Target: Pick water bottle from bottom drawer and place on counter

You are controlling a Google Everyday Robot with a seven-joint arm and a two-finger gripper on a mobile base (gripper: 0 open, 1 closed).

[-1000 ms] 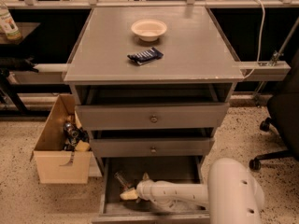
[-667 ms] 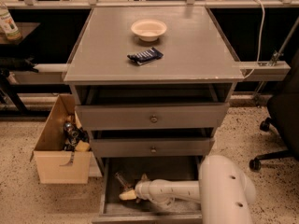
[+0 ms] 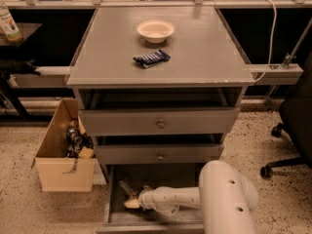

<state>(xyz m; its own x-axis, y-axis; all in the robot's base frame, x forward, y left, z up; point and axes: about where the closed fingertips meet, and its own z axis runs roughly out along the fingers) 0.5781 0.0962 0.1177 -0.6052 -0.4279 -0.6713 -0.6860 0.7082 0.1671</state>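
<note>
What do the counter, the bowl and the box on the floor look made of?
Counter: matte grey, probably painted metal or laminate, worn pale front edge. Bowl: smooth cream, plastic or ceramic, unclear. Box: tan cardboard, open flaps. The hand is low inside the bottom drawer.

white bowl (image 3: 155,30) and dark snack packet (image 3: 151,58) up top; cardboard box (image 3: 66,174) left; office chair (image 3: 297,123) right; end effector (image 3: 133,202) low, centre.

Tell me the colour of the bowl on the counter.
The bowl is cream-white in the camera view; the gripper sits in the bottom drawer.
</note>
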